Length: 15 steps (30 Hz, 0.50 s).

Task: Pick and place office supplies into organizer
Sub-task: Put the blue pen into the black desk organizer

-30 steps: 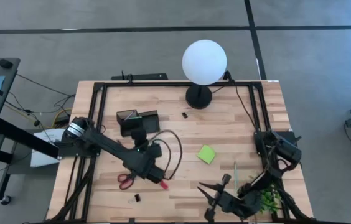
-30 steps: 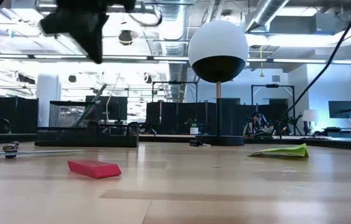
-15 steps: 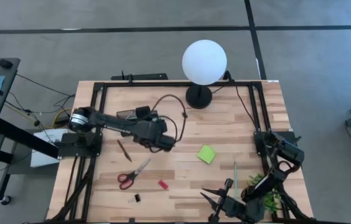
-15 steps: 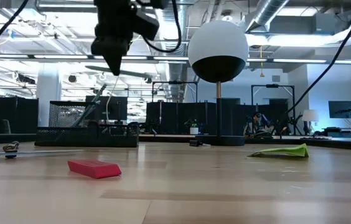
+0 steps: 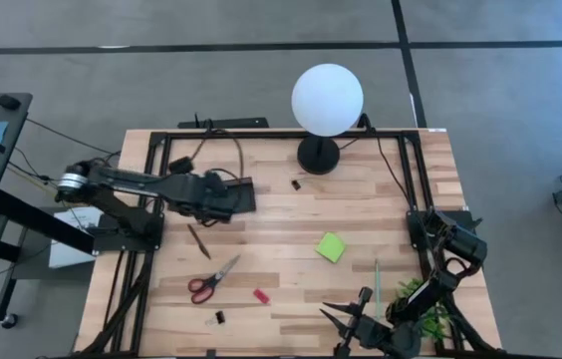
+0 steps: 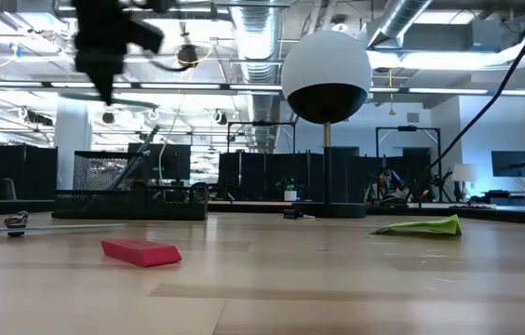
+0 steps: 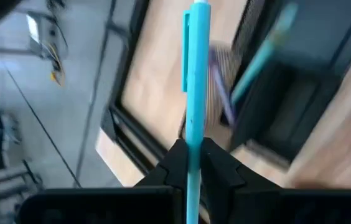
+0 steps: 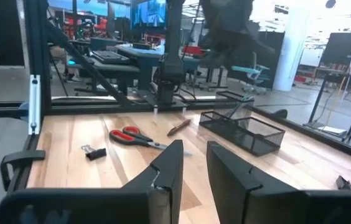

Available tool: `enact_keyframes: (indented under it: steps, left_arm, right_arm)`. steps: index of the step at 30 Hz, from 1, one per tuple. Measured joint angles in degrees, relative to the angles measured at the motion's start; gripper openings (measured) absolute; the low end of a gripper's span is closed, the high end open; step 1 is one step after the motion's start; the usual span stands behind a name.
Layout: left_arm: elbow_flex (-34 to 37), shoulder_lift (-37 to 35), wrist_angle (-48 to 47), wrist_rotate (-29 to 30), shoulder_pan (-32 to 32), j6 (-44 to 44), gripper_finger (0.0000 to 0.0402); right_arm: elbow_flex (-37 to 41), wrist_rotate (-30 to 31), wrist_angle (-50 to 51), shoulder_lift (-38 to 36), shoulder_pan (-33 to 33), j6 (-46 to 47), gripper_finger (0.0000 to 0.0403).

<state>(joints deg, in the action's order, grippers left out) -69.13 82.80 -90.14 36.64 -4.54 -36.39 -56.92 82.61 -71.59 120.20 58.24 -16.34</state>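
We see the left gripper point(image 7: 191, 163) clamped on a thin teal plastic pen point(image 7: 195, 74); in the left wrist view the pen runs straight up between the two dark fingers. In the high view that gripper point(image 5: 229, 195) sits left of centre, over the small black mesh organizer tray point(image 5: 242, 188) near the table's upper left.

The right gripper point(image 8: 193, 163) waits at the bottom right of the high view, next to the small green leafy plant point(image 5: 430, 317). Its fingers stand slightly apart with nothing between them.

Still loose on the light wooden tabletop point(image 5: 381, 209), high view:
- red-handled scissors point(image 5: 211, 279), lower left
- short brown pen point(image 5: 198, 240), just above the scissors
- tiny red piece point(image 5: 259, 295), right of the scissors
- black clip point(image 5: 219, 317), bottom edge
- second black clip point(image 5: 296, 184), near the white globe lamp point(image 5: 327, 99)
- lime-green square sticky-note pad point(image 5: 331, 247), centre right
- thin green pen point(image 5: 377, 276), lower right
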Motion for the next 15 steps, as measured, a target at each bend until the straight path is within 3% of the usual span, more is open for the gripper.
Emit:
enact_keyframes:
  steps: [4, 8, 15]
  left_arm:
    - [6.1, -3.8, 0.3, 0.3, 0.5, -4.1, 0.0012]
    - [7.9, -5.9, 3.8, 8.1, 0.3, -8.3, 0.0012]
    - [8.4, -13.0, 22.4, 18.8, -1.7, -8.7, 0.0012]
  right_arm:
    - [0.0, -0.2, -0.2, 0.0, -1.3, 0.0, 0.0067]
    - [0.0, -0.4, -0.4, 0.0, -2.5, 0.2, 0.0067]
    - [0.0, -1.7, -0.4, 0.0, -3.8, 1.4, 0.0067]
